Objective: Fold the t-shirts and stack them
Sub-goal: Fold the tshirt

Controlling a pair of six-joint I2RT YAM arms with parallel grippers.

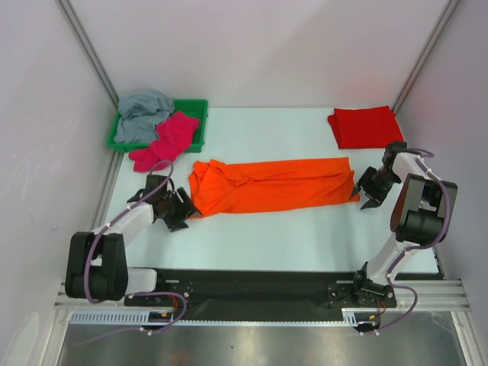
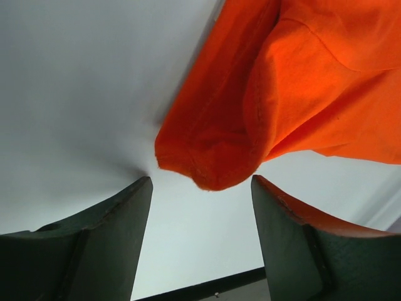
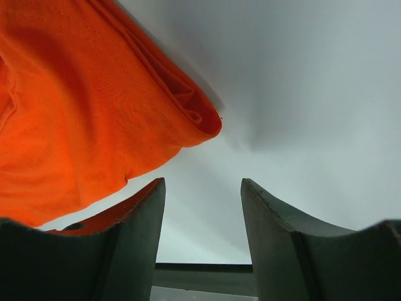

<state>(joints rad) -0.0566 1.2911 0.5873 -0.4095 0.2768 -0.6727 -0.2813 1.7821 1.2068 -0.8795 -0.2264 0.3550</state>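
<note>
Orange t-shirt (image 1: 271, 185) lies between left gripper (image 1: 181, 212) and right gripper (image 1: 364, 197), both spread apart, gripping nothing.

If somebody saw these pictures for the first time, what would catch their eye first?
The bright orange t-shirt lies as a long band across the table, the open left gripper and open right gripper at its ends, neither holding it. Then the folded red t-shirt at far right, and the green tray at far left with the grey t-shirt in it and the pink t-shirt spilling out.
</note>
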